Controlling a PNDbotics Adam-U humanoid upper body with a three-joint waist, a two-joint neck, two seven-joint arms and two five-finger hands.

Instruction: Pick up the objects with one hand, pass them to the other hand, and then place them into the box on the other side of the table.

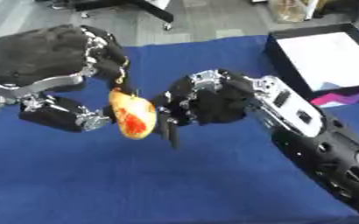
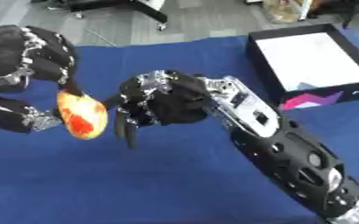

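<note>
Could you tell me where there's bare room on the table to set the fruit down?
The blue cloth is bare in front of both hands, and the white floor of the box is bare. It's crowded mid-table, where the left hand holds the fruit beside the right hand.

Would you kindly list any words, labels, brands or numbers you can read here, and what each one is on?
None can be read.
Box: a pink and white graphic on its front wall, with small white marks beside it, too blurred to read.
Fruit, left hand, right hand: no text shows.
</note>
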